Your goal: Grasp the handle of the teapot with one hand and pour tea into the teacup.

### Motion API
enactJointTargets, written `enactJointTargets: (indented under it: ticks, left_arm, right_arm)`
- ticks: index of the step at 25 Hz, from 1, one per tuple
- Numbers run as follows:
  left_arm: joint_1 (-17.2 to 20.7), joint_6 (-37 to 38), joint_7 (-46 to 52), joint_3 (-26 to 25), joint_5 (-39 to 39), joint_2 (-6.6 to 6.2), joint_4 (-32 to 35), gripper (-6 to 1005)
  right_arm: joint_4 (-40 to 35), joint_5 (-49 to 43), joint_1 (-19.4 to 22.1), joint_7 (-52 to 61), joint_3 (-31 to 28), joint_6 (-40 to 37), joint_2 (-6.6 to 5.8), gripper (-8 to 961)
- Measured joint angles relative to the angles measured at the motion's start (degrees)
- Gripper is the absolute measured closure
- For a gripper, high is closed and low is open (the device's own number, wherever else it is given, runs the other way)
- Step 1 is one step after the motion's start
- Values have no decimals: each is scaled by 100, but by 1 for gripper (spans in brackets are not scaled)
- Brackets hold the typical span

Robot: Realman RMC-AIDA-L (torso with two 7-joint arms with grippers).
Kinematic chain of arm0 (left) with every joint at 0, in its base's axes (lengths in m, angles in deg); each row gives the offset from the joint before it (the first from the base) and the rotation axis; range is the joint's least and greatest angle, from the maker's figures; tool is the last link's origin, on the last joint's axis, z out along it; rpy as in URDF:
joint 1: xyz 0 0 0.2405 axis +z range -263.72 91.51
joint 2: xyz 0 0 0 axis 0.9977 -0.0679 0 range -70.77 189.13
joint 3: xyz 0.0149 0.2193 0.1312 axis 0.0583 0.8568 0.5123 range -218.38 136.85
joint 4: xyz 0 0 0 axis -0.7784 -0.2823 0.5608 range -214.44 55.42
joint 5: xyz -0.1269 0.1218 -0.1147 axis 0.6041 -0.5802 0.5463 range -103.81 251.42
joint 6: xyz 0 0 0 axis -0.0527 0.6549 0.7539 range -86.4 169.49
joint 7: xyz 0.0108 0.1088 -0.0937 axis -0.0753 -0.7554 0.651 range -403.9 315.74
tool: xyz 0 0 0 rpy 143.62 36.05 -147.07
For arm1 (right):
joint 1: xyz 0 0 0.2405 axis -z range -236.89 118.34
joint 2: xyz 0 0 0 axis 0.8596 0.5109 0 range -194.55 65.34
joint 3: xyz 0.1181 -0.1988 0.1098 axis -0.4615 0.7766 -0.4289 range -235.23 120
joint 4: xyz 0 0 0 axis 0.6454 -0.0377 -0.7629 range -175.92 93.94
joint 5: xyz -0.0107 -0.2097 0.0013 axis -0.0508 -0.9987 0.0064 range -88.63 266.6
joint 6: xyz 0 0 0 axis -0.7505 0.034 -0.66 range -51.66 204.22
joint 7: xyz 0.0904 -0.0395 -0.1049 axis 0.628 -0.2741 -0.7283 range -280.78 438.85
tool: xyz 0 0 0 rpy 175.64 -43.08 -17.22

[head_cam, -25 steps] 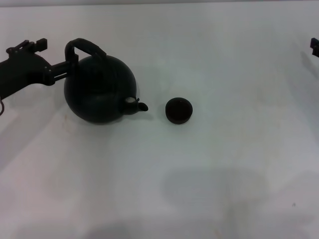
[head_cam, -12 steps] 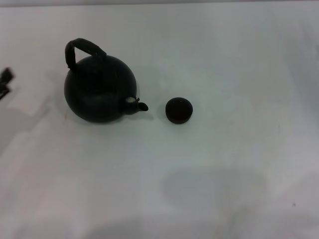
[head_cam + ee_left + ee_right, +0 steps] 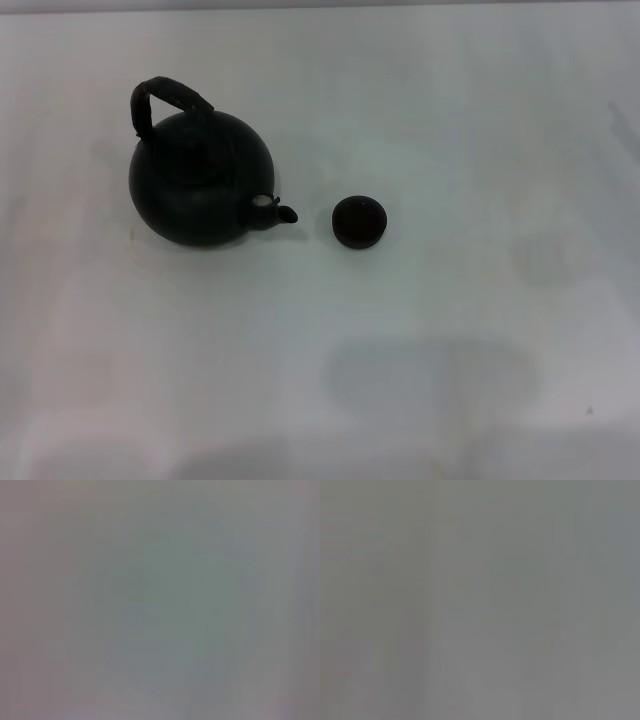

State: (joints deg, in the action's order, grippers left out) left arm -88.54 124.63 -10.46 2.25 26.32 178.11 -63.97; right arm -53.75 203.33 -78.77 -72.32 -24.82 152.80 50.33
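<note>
The round matte-black teapot (image 3: pixel 198 180) stands upright on the white table at the left of the head view. Its dark arched handle (image 3: pixel 166 98) rises over its top, and its short spout (image 3: pixel 272 211) with a dark tip points right. The tiny dark teacup (image 3: pixel 358 221) stands on the table just right of the spout, a short gap away. Neither gripper shows in any view. Both wrist views show only a plain grey surface.
The white table (image 3: pixel 450 330) spreads around the pot and cup, with faint shadows at the front middle and at the right.
My left arm, beside the teapot's handle a second ago, has drawn back to the left and out of view. The dark bit at the right edge has gone too. Pot and cup have not moved.
</note>
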Motion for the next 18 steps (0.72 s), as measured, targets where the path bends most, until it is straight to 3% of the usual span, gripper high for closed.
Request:
enactJointTargets:
  ticks: [3, 7, 12, 18]
  left_arm:
    - [-187, -14, -190, -330, 24, -12, -196, 132]
    - [-331, -23, -349, -780, 29, -6, -237, 133]
    - [-488, -55, -753, -935, 33, -10, -311, 135]
    - [-692, -193, -1593, -947, 93, 12, -525, 138]
  right_arm:
    - [759, 247, 83, -679, -322, 709, 6, 108]
    - [1339, 274, 201, -785, -462, 1013, 12, 108]
    - [1785, 263, 286, -855, -477, 934, 18, 108]
    - [1912, 272, 240, -860, -496, 321, 29, 108]
